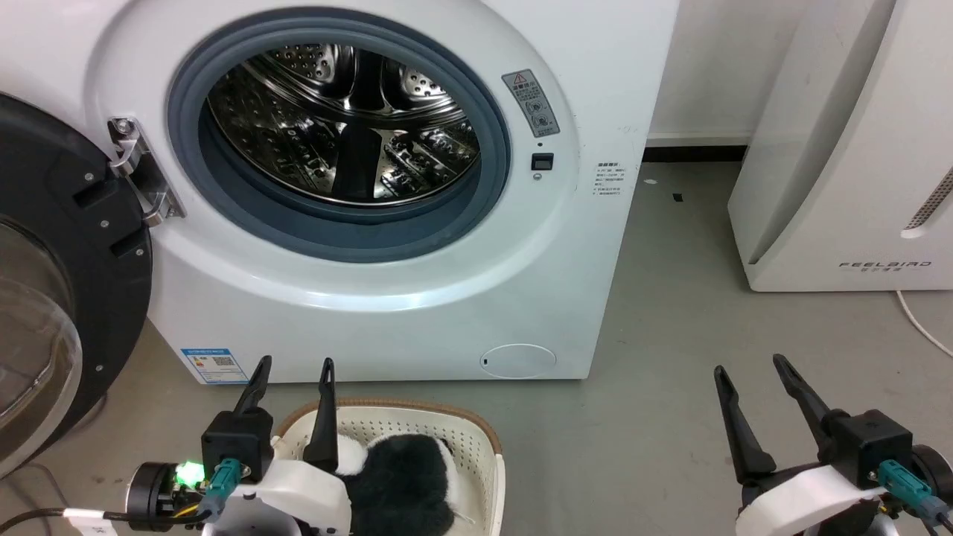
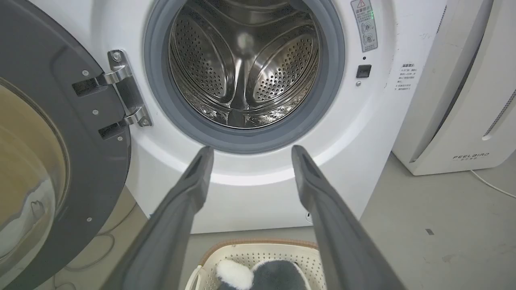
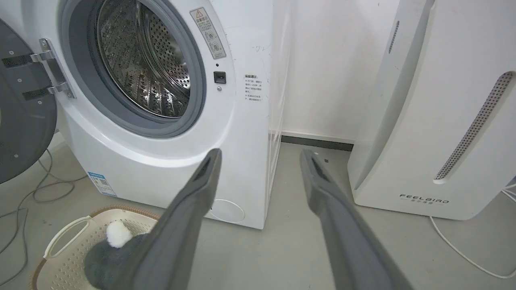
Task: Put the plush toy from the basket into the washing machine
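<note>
The black-and-white plush toy lies in the cream basket on the floor, just in front of the washing machine. The washer's dark round door is swung open to the left, showing the grey seal and steel drum. My left gripper hovers open above the basket's left end, fingers pointing at the washer. My right gripper is open over bare floor at the lower right. The toy and basket show between the left fingers; the right wrist view has the toy in the basket.
A white FEELBIRD appliance stands right of the washer, with a strip of grey floor between them. A white cable runs from it along the floor. Dark cables lie on the floor left of the washer.
</note>
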Robot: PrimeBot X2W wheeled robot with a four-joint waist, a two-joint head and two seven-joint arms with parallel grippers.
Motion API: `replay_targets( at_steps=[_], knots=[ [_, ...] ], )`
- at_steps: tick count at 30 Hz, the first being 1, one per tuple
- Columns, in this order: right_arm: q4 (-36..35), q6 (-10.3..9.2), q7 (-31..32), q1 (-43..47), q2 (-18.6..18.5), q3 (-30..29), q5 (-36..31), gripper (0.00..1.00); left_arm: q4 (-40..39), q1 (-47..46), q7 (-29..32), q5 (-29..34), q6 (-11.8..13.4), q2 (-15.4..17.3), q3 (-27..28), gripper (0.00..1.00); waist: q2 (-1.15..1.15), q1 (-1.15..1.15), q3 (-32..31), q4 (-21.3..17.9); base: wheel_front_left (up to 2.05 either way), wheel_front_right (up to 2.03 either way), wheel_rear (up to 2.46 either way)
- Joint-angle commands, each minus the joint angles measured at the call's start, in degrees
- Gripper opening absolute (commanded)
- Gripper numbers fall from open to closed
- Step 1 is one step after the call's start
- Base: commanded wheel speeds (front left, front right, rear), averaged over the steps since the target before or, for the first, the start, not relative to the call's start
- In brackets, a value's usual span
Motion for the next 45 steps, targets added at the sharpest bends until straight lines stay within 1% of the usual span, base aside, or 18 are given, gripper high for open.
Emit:
replay_targets(
  at_steps=[1,18,30,34,39,40,44,45],
  knots=[
    [-0.44,-0.01,-0.5,0.44,-0.01,-0.16,0.78,1.0,0.26,0.19,-0.5,-0.54,0.29,0.0,-0.27,1.0,0.0,0.0,0.18,-0.03,0.0,0.0,0.0],
    [-1.49,-0.02,-2.64,-0.88,-0.01,-0.27,2.2,1.0,7.91,-2.79,-2.66,-1.39,-0.15,0.16,-0.61,1.0,0.0,0.0,5.49,-1.38,0.0,0.0,0.0],
    [-2.07,-0.02,-4.07,-2.82,-0.01,0.12,3.66,1.0,15.95,-7.43,-4.09,-1.25,-0.86,2.21,-0.94,1.0,0.0,0.0,11.16,-3.71,0.0,0.0,0.0],
    [-2.52,-0.03,-4.55,-3.41,-0.01,0.36,4.21,1.0,19.88,-9.42,-4.57,-1.42,-1.21,3.04,-1.05,1.0,0.0,0.0,13.18,-4.56,0.0,0.0,0.0],
    [-3.12,-0.03,-5.26,-4.18,-0.01,0.5,5.1,1.0,26.83,-13.21,-4.5,-1.91,-1.86,4.54,-1.15,1.0,0.0,0.0,16.18,-5.76,0.0,0.0,0.0],
    [-3.33,-0.03,-5.5,-4.43,-0.01,0.57,5.4,1.0,29.07,-14.57,-4.28,-2.19,-1.95,5.11,-1.05,1.0,0.0,0.0,17.15,-6.16,0.0,0.0,0.0],
    [-3.76,-0.03,-5.98,-5.02,-0.01,0.72,6.13,1.0,33.48,-17.32,-3.41,-2.48,-2.2,6.42,-1.16,1.0,0.0,0.0,19.18,-6.98,0.0,0.0,0.0],
    [-3.99,-0.03,-6.33,-5.42,-0.02,0.92,6.63,1.0,36.35,-19.38,-2.97,-2.87,-2.52,7.26,-1.18,1.0,0.0,0.0,20.72,-7.56,0.0,0.0,0.0]
  ],
)
